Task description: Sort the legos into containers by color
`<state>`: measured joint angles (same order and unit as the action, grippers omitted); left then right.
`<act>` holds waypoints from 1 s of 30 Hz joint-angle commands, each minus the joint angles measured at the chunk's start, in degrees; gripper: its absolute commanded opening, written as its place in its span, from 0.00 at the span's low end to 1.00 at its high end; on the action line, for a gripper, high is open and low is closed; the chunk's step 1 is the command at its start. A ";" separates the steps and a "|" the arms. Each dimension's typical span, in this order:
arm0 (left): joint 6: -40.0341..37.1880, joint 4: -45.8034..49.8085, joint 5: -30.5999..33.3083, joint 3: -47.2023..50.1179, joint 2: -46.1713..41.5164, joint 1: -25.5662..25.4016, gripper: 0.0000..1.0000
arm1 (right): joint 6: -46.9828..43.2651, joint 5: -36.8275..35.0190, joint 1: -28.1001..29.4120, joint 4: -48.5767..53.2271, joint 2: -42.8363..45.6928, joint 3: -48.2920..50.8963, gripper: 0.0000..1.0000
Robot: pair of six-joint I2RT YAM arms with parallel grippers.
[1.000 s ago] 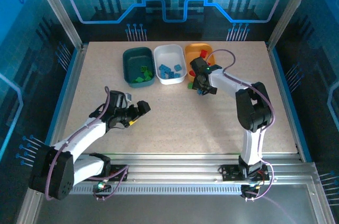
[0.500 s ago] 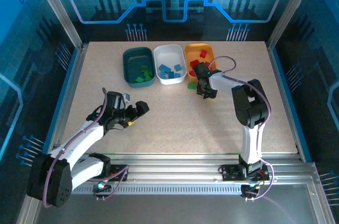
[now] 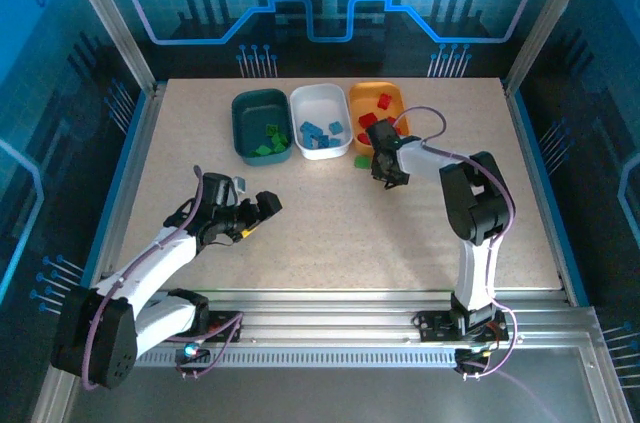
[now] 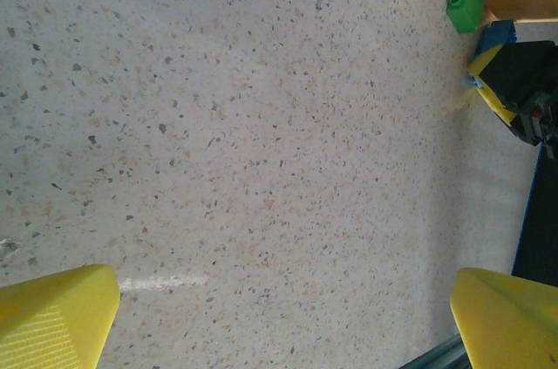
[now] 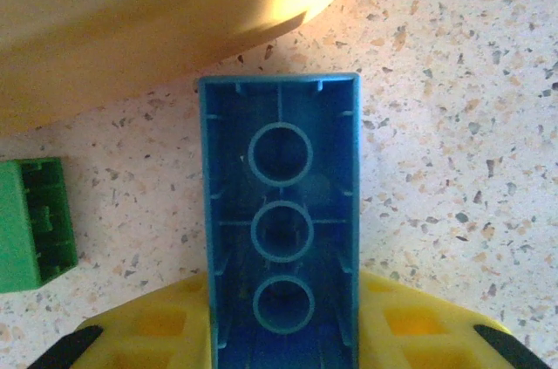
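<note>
Speckled table [image 3: 330,218]: right pincer [image 5: 281,338] grips blue brick [image 5: 281,203].

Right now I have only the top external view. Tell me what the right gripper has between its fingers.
Observer: The right gripper is shut on a blue lego, hollow underside toward the wrist camera.
Operator: Give me its neighbours.
Observer: A green lego lies on the table beside it, apart, just outside the orange-yellow tray.
Operator: Now the left gripper.
Observer: Open, nothing between its fingers, bare table beneath.
</note>
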<state>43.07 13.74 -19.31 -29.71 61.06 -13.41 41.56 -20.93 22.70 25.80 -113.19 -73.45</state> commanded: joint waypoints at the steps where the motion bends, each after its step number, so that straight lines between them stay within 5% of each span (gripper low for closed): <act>1: -1.90 1.39 0.50 -0.02 0.37 0.58 0.99 | -1.55 -1.20 -0.40 0.37 3.26 2.26 0.30; 12: -4.35 7.04 1.57 -2.08 -2.50 6.13 0.99 | -4.95 -3.91 8.76 4.91 16.87 5.19 0.31; 18: -1.14 10.36 -2.75 -2.62 -4.89 19.06 0.99 | -9.42 -0.64 13.39 5.36 5.13 -10.77 0.31; 23: -0.44 10.30 -6.83 -3.24 -4.88 21.23 0.99 | -13.26 0.96 12.99 8.28 -8.53 -29.11 0.32; 25: -0.26 9.97 -8.21 -2.86 -5.18 21.34 0.99 | -14.26 1.16 12.42 10.25 -13.68 -37.04 0.39; 27: -0.35 9.17 -9.03 -2.09 -5.91 21.41 0.99 | -14.83 1.78 11.76 14.18 -18.80 -45.48 0.62; 30: -0.20 7.33 -10.16 -0.99 -6.81 21.41 0.99 | -14.26 -1.51 12.37 16.26 -18.55 -46.86 0.72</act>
<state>42.06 21.93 -25.80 -31.14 55.68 7.40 28.27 -20.34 35.18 36.03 -132.49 -118.37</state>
